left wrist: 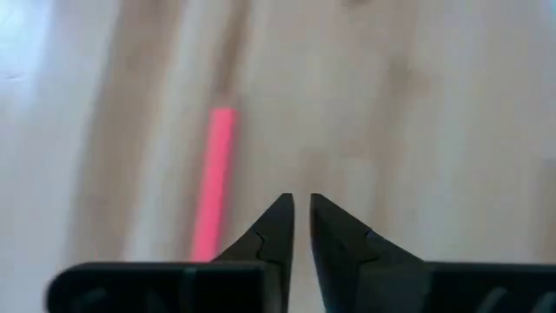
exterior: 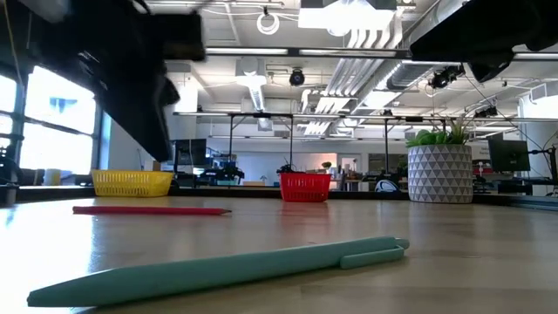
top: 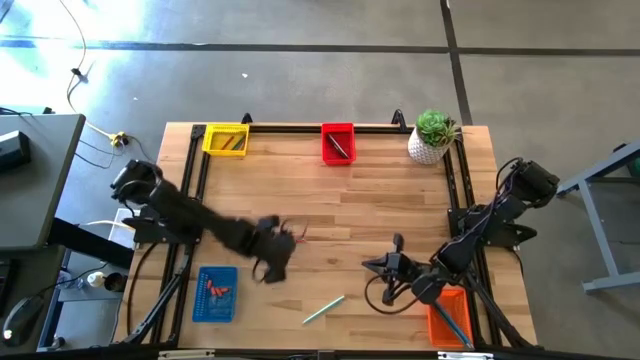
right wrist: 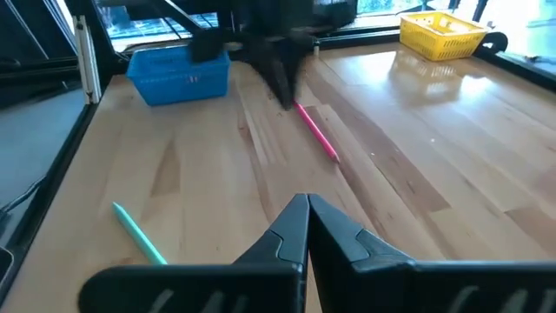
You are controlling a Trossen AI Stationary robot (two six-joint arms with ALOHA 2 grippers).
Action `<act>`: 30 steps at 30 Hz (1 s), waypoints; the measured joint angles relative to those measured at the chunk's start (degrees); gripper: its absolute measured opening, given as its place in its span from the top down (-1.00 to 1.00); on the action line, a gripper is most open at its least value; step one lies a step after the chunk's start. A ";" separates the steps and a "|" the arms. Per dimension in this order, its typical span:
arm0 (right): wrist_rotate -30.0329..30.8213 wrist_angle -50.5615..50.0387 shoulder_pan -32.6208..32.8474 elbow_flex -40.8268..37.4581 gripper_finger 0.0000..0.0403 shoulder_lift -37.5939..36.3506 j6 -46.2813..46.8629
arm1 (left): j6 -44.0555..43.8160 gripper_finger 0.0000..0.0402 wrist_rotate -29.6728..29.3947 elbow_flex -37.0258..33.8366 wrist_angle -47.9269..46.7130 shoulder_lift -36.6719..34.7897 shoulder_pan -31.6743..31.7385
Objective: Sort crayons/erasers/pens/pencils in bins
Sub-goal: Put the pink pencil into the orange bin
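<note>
**We hover over the red pencil while two items wait on the desk**

Going left to right on the desk [top: 380, 200]: the yellow bin [top: 226, 139] sits at eleven o'clock and the blue bin [top: 215, 294] at seven, both within our left arm's reach. Our left gripper [top: 272, 262] hangs near the middle, just beside the red pencil [top: 296, 233], its jaws only a crack apart and gripping nothing; we judge it is lining up to take that pencil. The teal pen [top: 323, 309] lies loose at six o'clock, unsorted. The red bin [top: 337, 143] stands at twelve, already holding a dark item. Our right gripper [top: 374, 265] waits at five o'clock, jaws together and empty, beside the orange bin [top: 448, 318], which holds a blue pen. The plant pot [top: 430, 143] at one o'clock is no part of the sort.
</note>
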 joint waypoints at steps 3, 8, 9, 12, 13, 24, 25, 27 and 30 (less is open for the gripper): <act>-2.02 0.48 -0.79 0.00 1.00 0.00 0.47 | 7.47 0.71 7.93 -0.30 1.58 -0.01 7.46; -2.19 1.00 -0.69 0.00 1.00 0.00 0.35 | 18.59 0.47 12.60 -0.12 4.10 0.80 13.76; -2.15 1.04 -0.67 0.00 1.00 0.00 0.32 | 19.85 0.44 12.74 -0.13 3.59 1.03 14.52; -2.03 1.00 -0.67 0.00 1.00 0.00 0.17 | 22.77 0.38 14.28 -0.14 2.84 2.41 15.76; -1.96 1.01 -0.67 0.00 1.00 0.00 0.11 | 23.27 0.37 14.49 -0.15 2.57 3.24 15.78; -1.96 0.36 -0.67 0.00 1.00 0.00 -0.05 | 25.11 0.55 12.92 -0.14 -0.96 8.04 15.99; -1.97 0.35 -0.67 0.00 1.00 0.00 -0.05 | 25.08 0.59 12.91 -0.04 -1.37 8.26 16.06; -1.94 0.35 -0.67 0.00 1.00 0.00 -0.05 | 25.04 0.65 13.24 0.03 -2.09 8.31 16.28; -1.94 0.33 -0.67 0.00 1.00 0.00 -0.05 | 25.04 0.74 14.05 0.01 -2.35 8.31 16.31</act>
